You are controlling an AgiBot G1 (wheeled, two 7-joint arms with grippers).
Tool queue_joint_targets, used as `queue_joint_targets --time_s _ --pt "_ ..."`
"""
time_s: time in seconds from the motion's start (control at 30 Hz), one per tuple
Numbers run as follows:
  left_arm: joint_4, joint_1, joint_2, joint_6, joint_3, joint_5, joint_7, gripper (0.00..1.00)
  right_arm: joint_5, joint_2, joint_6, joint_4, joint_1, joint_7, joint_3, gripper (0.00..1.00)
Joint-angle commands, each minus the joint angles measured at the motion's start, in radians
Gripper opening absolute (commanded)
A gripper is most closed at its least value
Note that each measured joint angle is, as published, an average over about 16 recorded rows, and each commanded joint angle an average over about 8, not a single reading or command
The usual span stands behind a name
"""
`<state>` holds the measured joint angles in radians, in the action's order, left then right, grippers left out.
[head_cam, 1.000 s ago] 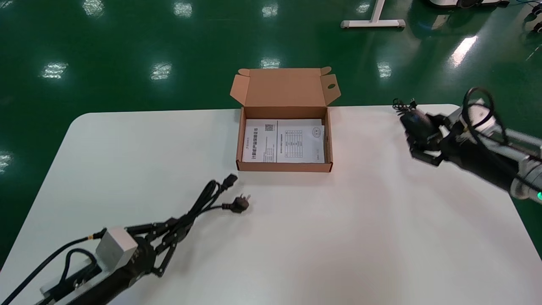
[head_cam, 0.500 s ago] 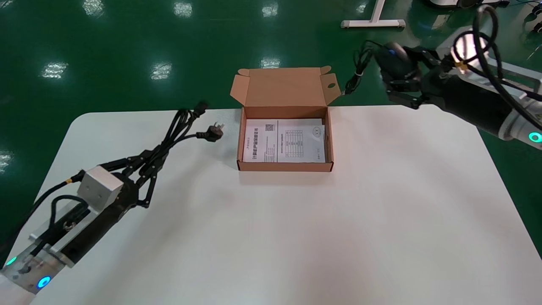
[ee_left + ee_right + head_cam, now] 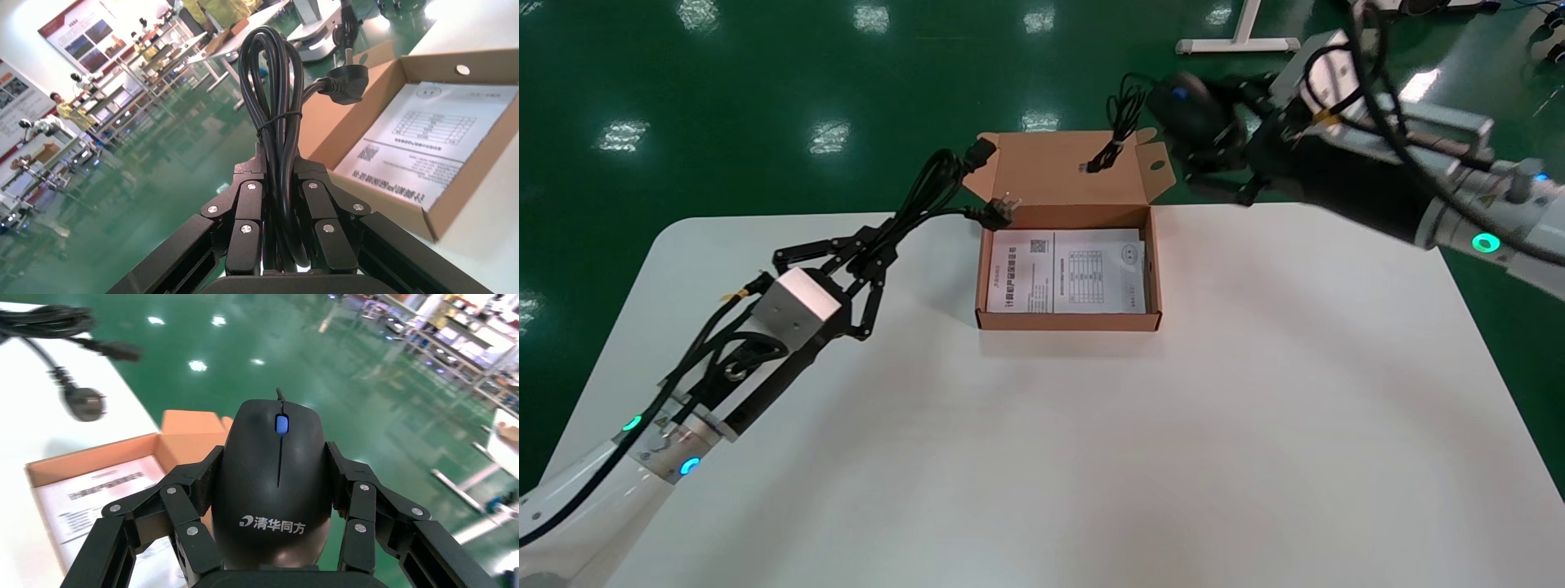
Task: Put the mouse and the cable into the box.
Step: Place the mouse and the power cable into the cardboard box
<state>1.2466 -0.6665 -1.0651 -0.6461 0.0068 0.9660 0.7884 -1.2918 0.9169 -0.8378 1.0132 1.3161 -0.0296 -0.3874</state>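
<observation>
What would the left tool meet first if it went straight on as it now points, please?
The left tool, gripping the cable, would probably meet the box's lid at its left flap; depth is unclear.

Your left gripper [image 3: 878, 249] reaches from the near left toward the far middle, arm stretched out, clamped tight on the cable [image 3: 928, 184]. Your right gripper [image 3: 1205, 151] comes in from the far right, held high and pointing left, closed around the mouse [image 3: 1185, 110].

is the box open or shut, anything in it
Open: the box has its lid standing up behind; only a printed sheet lies inside.
</observation>
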Motion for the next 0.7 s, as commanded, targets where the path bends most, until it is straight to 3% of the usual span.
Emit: queue_joint_targets --time_s 0.03,0.4,0.7 --pt "-0.018 -0.020 -0.016 -0.014 0.004 0.000 0.021 0.00 -0.003 0.010 -0.014 -0.003 -0.002 -0.005 -0.010 0.00" --pt "-0.047 0.011 -0.011 -0.041 -0.049 -0.023 0.102 0.00 -0.044 0.074 -0.054 -0.057 -0.019 -0.010 -0.075 0.00" --pt "-0.055 0.031 -0.012 -0.045 -0.063 -0.032 0.114 0.00 -0.062 0.162 -0.061 -0.183 0.012 -0.083 -0.101 0.00"
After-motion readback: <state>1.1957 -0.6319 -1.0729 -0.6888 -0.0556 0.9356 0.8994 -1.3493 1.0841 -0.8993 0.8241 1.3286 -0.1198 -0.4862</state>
